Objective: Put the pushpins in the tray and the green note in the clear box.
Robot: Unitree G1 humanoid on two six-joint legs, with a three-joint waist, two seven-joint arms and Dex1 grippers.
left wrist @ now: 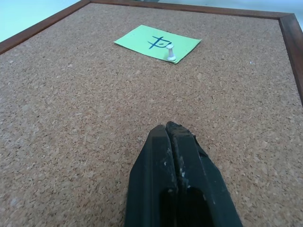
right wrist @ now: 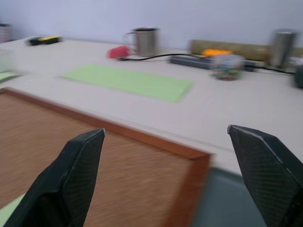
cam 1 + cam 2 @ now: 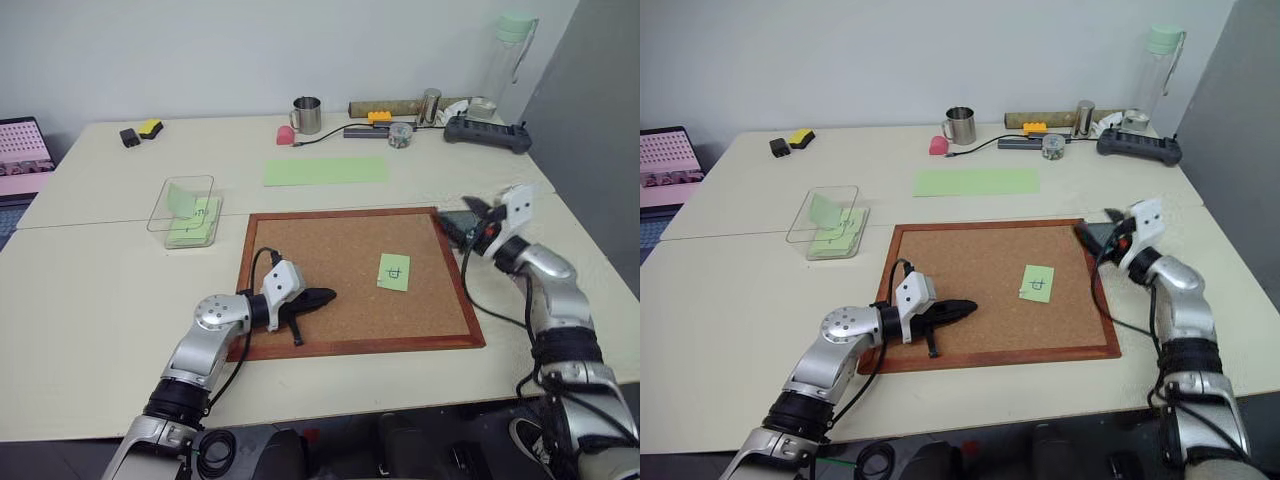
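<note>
A large wood-framed corkboard (image 3: 358, 280) lies flat on the pale surface (image 3: 90, 290). On its right half sits the green note (image 3: 394, 271), a small light green square with a dark handwritten mark. In the left wrist view a single white pushpin (image 1: 171, 52) stands upright at one edge of the note, its point in the paper.

The left tool (image 3: 322, 296) rests over the left part of the corkboard, pointing toward the note and well short of it. Its two black fingers are pressed together with nothing between them, as the left wrist view shows plainly.

The right tool (image 3: 472, 222) is at the far right corner of the corkboard, above the small dark grey tray (image 3: 458, 223) that lies just beside the frame there. Its fingers (image 2: 71, 175) stand wide apart and hold nothing; what lies in the tray cannot be told.

The clear box (image 3: 183, 210) stands on the surface to the left of the corkboard, apart from it, with light green paper inside.

Beyond the corkboard lies a long pale green paper strip (image 3: 325, 170). Along the far edge of the surface stand a metal mug (image 3: 306, 115), a small pink object (image 3: 285, 134) beside it, a black cable (image 3: 330, 133), and a tall clear bottle (image 3: 508, 60) with a pale green cap.
</note>
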